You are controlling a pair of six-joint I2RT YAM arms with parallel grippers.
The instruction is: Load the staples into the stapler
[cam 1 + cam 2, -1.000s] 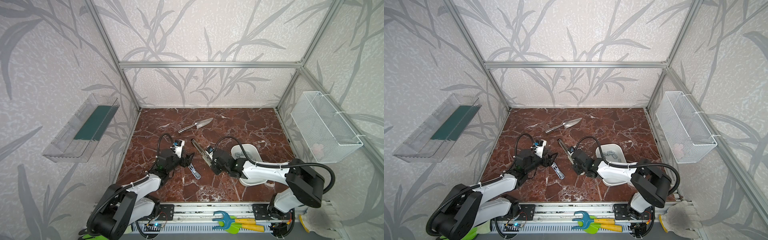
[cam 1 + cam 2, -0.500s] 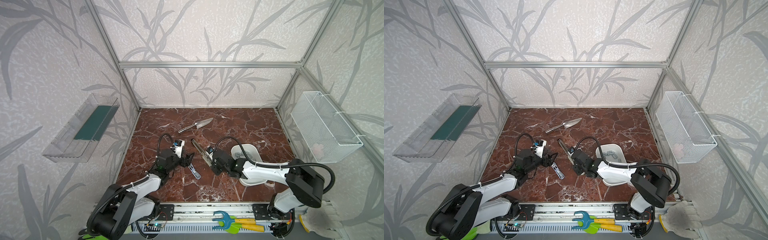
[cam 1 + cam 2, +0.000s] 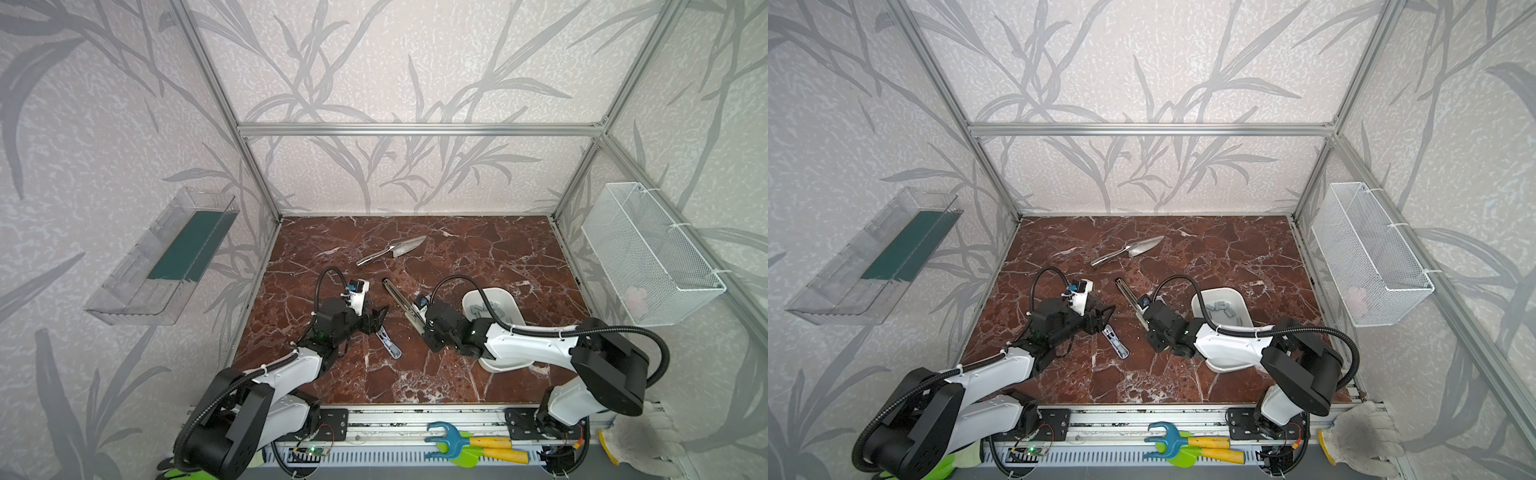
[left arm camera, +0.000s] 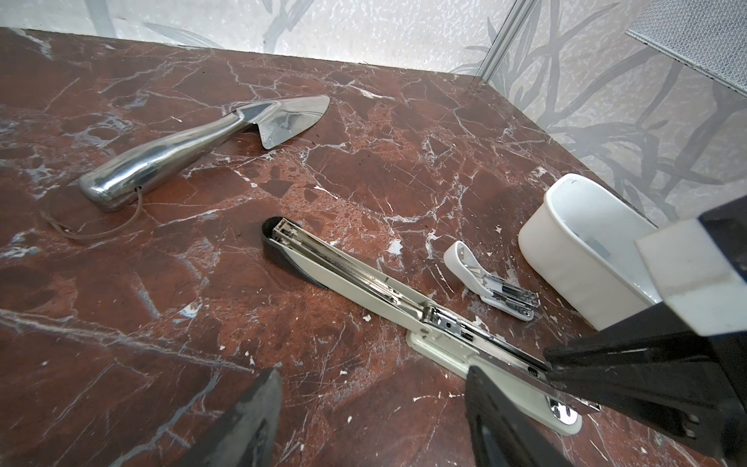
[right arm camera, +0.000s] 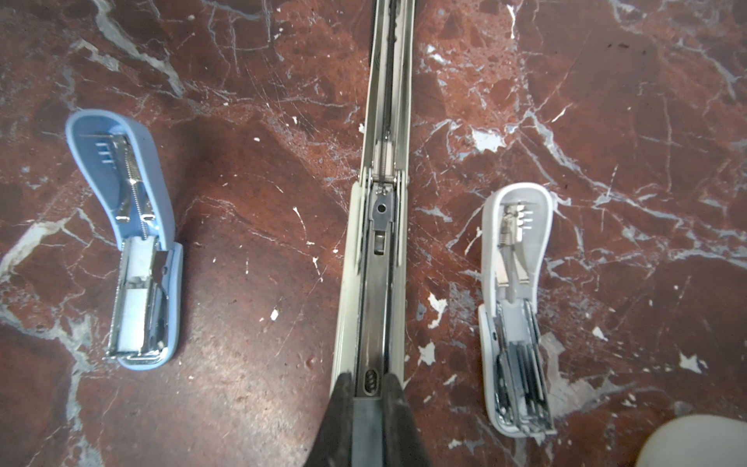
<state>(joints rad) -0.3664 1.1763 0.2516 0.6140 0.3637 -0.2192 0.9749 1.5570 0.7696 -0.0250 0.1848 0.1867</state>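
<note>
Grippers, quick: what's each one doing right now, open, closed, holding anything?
Left gripper: open, holding nothing.
Right gripper: closed on the metal rail of the long-reach stapler.

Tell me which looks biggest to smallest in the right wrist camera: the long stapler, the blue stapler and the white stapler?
1. The long stapler, by far the largest; it runs out of the picture.
2. The blue stapler and the white stapler look about alike, so I won't rank those two.
</note>
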